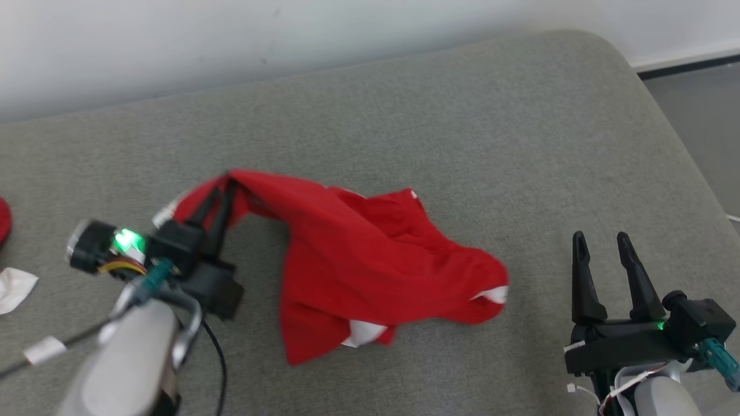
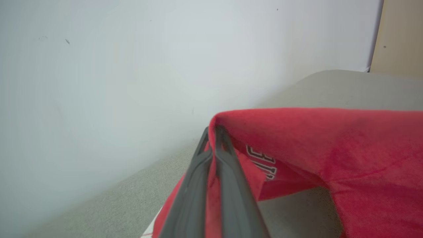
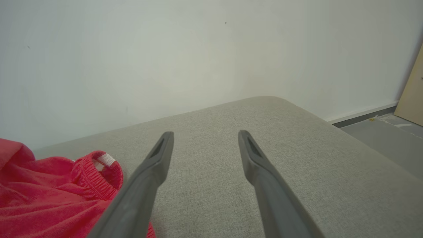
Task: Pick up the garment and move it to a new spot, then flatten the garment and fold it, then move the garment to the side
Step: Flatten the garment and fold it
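Note:
The garment (image 1: pixel 370 260) is red with white trim and lies crumpled on the grey cushioned surface (image 1: pixel 462 115), its left corner lifted off it. My left gripper (image 1: pixel 222 190) is shut on that raised corner. In the left wrist view its two fingers (image 2: pixel 214 132) press together on the red cloth (image 2: pixel 330 145), which drapes away to the right and shows white lettering. My right gripper (image 1: pixel 601 240) stands open at the lower right, apart from the garment. In the right wrist view its fingers (image 3: pixel 205 137) are spread over bare cushion, with the garment's elastic waistband (image 3: pixel 96 165) to the left.
A white wall (image 1: pixel 231 40) runs behind the cushion. The cushion's rounded corner and the floor (image 1: pixel 705 127) lie at the right. At the far left edge sit a red item (image 1: pixel 3 219) and a white crumpled piece (image 1: pixel 14 289).

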